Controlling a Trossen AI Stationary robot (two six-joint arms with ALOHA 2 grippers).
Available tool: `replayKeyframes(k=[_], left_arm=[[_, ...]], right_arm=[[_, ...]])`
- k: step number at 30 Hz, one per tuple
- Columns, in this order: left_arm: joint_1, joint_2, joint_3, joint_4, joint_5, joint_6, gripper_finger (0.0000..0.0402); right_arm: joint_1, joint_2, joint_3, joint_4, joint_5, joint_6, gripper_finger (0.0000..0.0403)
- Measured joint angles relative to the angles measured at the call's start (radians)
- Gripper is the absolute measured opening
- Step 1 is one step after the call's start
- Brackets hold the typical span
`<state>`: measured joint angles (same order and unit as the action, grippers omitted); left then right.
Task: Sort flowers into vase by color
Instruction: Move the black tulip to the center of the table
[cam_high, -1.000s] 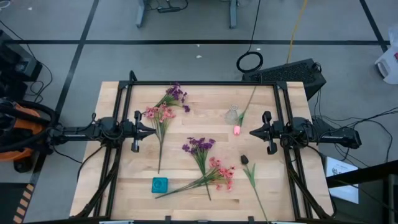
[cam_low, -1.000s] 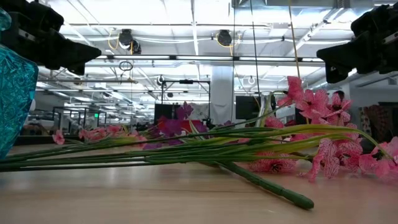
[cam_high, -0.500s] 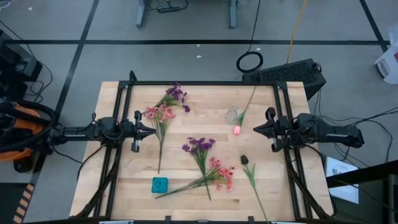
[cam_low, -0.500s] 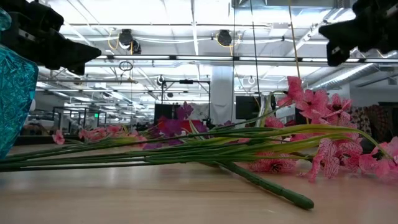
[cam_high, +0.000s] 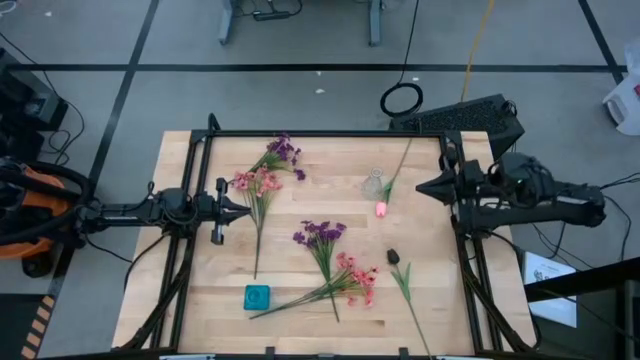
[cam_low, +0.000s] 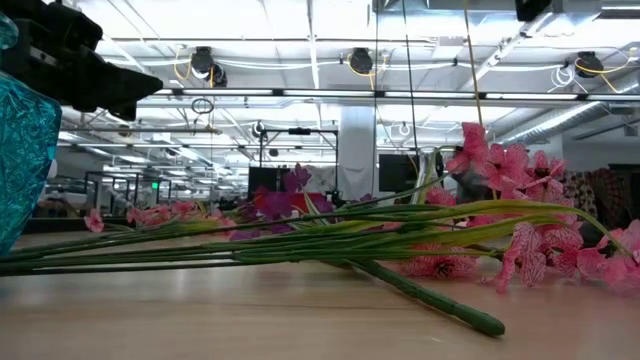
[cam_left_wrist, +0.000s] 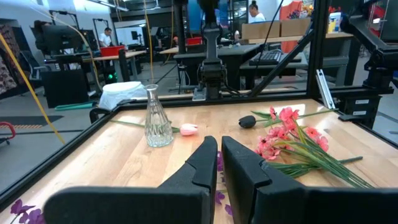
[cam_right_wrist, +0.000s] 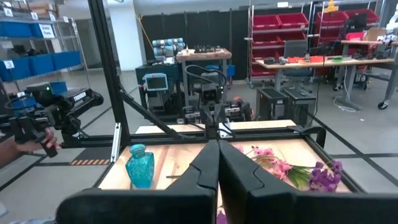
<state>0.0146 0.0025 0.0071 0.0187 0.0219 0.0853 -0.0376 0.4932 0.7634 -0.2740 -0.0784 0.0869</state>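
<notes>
Pale wooden planks form the table (cam_high: 300, 240), framed by a black rail and standing on a grey floor marked with dark tape lines. Across it lie the flowers, thin green stems carrying clusters of small blossoms. A purple spray (cam_high: 283, 151) and a pink spray (cam_high: 256, 183) sit in the upper left of the table in the high view, their stems running down the frame. At centre a second purple spray (cam_high: 320, 235) crosses a second pink spray (cam_high: 355, 279) just below it. A single pink bud (cam_high: 381, 209) lies right of centre, its stem reaching up past a small clear glass vase (cam_high: 373, 184) just beside it. A dark bud (cam_high: 393, 256) on a leafy stem lies lower right. A teal glass vase (cam_high: 257, 296) stands at the lower left.

At middle left of the high view the left gripper (cam_high: 244, 211) hangs near the pink spray's stem, its fingers pressed together, as the left wrist view confirms. At upper right the right gripper (cam_high: 420, 186) points toward the clear vase, fingers also closed, holding nothing.

From table height, stems and pink blossoms fill the foreground, the teal vase is cut off at the left edge, and the right arm is almost out of frame at the top.
</notes>
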Motion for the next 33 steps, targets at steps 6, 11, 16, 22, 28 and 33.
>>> replayKeyframes(k=[6,11,16,22,28,33], left_arm=[[0.000,0.000,0.000,0.001,0.000,0.000,0.0032],[0.000,0.000,0.000,0.001,0.000,0.000,0.0032],[0.000,0.000,0.000,0.001,-0.009,0.000,0.0032],[0.000,0.000,0.000,0.001,-0.011,0.000,0.0032],[-0.002,0.000,0.000,0.001,-0.011,-0.100,0.0032],[-0.002,0.001,0.000,0.005,0.012,-0.133,0.0032]], right_arm=[[0.000,0.135,0.177,-0.052,0.000,-0.001,0.0000],[0.000,0.219,0.246,-0.051,0.002,0.004,0.0000],[0.000,0.291,0.261,-0.044,0.026,-0.003,0.0000],[0.000,0.373,0.261,-0.089,0.047,-0.021,0.0000],[0.006,0.434,0.254,-0.132,0.047,-0.031,0.0000],[0.029,0.468,0.200,-0.094,0.047,-0.041,0.0000]])
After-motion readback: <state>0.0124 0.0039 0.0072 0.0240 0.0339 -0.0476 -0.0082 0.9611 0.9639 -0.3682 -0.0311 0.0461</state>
